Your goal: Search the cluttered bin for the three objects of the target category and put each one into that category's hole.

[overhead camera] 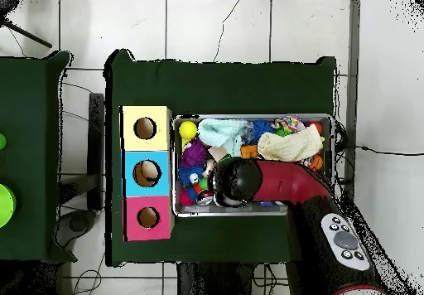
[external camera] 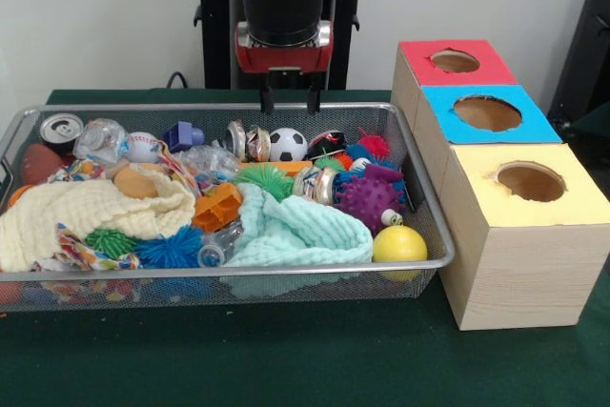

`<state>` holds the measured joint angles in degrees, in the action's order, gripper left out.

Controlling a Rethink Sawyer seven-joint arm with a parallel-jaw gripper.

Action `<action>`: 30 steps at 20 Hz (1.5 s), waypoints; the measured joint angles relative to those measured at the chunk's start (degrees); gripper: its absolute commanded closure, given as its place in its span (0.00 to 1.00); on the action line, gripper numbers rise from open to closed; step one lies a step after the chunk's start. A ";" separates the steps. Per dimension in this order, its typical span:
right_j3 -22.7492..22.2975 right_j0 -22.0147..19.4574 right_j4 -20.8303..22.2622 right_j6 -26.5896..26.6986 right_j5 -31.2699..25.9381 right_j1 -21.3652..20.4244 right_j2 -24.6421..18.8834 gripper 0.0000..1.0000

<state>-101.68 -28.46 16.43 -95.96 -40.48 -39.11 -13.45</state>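
Front view: the wide shallow silver wire-mesh bin (external camera: 434, 235) fills the table's left. At its far-left corner stands a silver drink can (external camera: 61, 129), its lettering too small to read, and beside it lies a crumpled clear plastic bottle (external camera: 100, 138); another clear bottle (external camera: 217, 247) lies between the cream knitted cloth (external camera: 86, 212) and the mint cloth (external camera: 297, 234). The black gripper (external camera: 290, 98) hangs over the far rim, fingers apart and empty. Rightward stand three wooden boxes (external camera: 515, 274) topped red, blue and yellow

no legible text anywhere
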 measured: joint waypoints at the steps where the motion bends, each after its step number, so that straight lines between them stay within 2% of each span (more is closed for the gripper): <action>1: 0.56 -0.60 0.48 0.00 0.00 0.52 -0.60 0.00; 8: 4.76 -4.79 5.62 0.65 -0.01 4.69 -5.36 0.00; 12: 6.21 -5.81 7.76 1.65 -0.07 5.81 -7.38 0.00; 14: 7.93 -6.21 10.15 3.56 -0.79 6.39 -9.52 0.00; 22: 10.37 -6.15 13.57 10.41 -5.46 5.48 -14.85 0.00; 30: 11.25 -6.30 14.33 16.72 -8.58 3.10 -20.21 0.00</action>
<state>-90.43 -34.75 30.75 -79.24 -49.07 -36.01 -33.66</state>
